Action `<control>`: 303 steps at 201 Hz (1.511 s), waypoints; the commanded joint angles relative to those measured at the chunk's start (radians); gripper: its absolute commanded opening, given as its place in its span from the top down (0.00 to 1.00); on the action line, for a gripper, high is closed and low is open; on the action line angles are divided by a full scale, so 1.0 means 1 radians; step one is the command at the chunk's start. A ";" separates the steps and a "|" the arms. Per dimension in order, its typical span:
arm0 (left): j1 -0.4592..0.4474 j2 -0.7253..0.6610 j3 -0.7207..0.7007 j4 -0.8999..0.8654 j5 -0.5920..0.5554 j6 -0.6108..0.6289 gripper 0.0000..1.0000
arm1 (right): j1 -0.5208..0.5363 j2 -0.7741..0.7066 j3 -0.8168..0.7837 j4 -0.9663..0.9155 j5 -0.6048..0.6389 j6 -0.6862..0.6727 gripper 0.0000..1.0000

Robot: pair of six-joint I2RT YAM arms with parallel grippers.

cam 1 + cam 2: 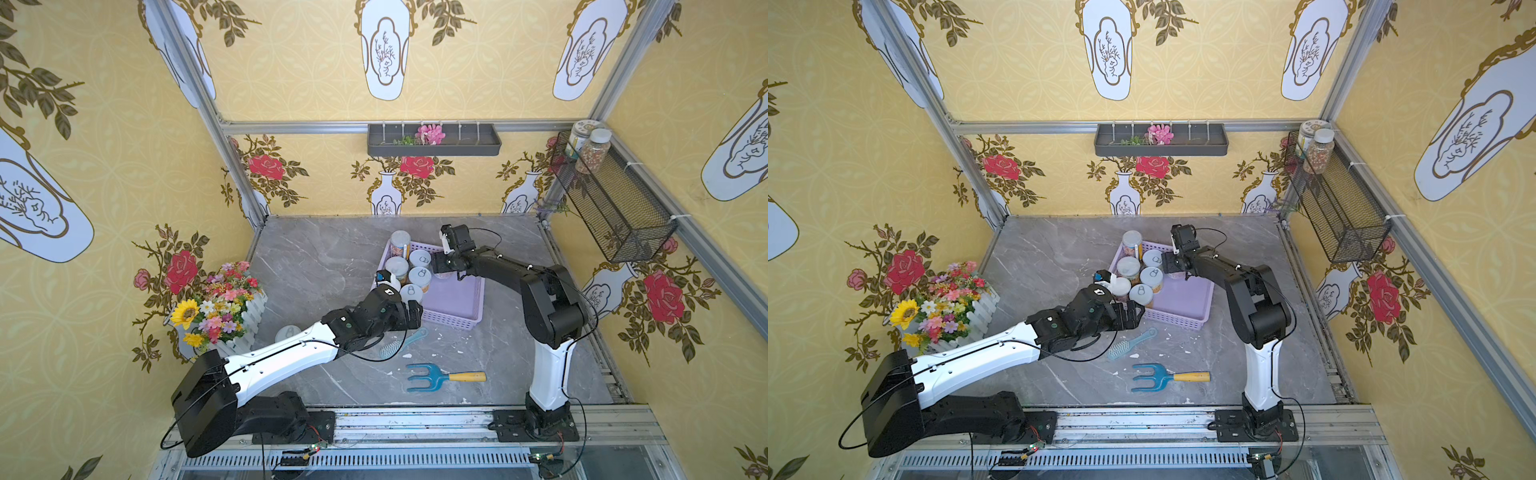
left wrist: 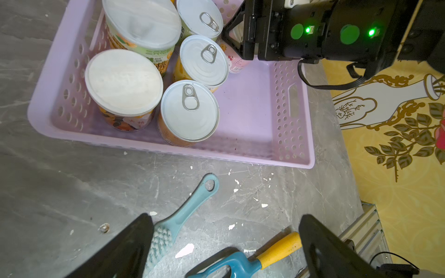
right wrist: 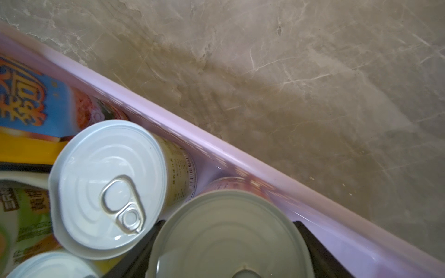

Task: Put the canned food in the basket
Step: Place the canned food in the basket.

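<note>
Gripping a pink-labelled can (image 3: 216, 216), the right claw (image 3: 224, 250) is closed inside the lilac basket (image 1: 453, 322), by its far rim. Other cans (image 1: 419, 276) cluster at the basket's left end; its right-end floor is bare. Left claw (image 2: 226, 231): spread wide, empty, above brush (image 2: 190, 207) and fork (image 1: 424, 377) outside the near rim. One stray can (image 1: 287, 333) stands on the grey marble surface (image 1: 316, 266) beside the flower box (image 1: 249, 316). Yellow floral walls.

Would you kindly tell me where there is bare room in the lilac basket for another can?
In the basket, the floor is bare at the right end, between the standing cans, the handle-slot wall and the near rim. The right gripper, shut on a pink can, occupies the far edge. The left end is packed. Outside, brush and fork crowd the front.
</note>
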 commanded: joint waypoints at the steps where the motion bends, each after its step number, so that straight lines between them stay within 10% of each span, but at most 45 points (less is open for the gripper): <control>1: 0.001 0.000 0.002 -0.007 -0.008 0.003 0.00 | -0.005 0.005 0.013 0.079 0.028 -0.007 0.54; 49: 0.001 -0.002 0.005 -0.024 -0.019 0.004 0.00 | -0.007 0.021 0.018 0.080 0.023 -0.011 0.51; 174: 0.001 -0.002 0.016 -0.063 -0.061 -0.004 0.00 | -0.008 -0.006 0.013 0.065 0.000 -0.014 0.00; 303: 0.036 0.082 0.150 -0.430 -0.341 -0.135 0.00 | 0.031 -0.366 -0.252 0.040 -0.060 0.082 0.03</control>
